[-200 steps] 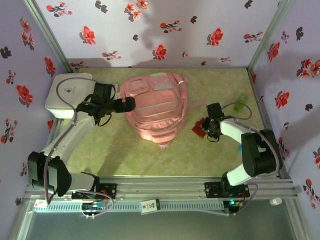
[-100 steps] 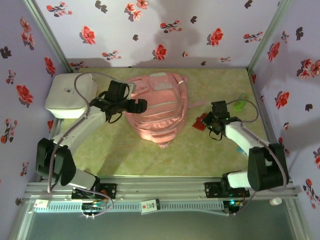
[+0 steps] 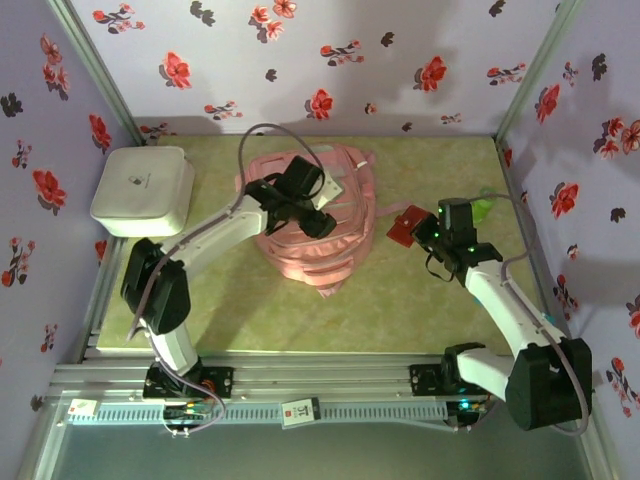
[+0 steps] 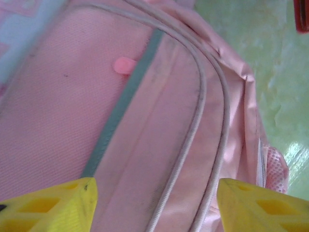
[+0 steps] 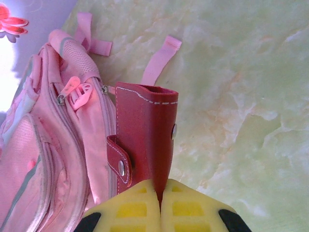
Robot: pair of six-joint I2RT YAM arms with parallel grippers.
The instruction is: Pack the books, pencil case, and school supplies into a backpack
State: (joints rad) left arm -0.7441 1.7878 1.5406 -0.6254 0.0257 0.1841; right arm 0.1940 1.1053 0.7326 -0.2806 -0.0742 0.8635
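Top: backpack at mid-desk, left end effector over it, right end effector just beside w/ red snap case. L wrist: jaws wide above fabric, prob. soft and floppy, so pinch a seam. R wrist: jaws clamped on the case, looks stiff and light.

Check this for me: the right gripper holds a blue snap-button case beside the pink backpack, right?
Wrong on colour: the right gripper holds a red snap-button case beside the pink backpack, as the right wrist view shows.
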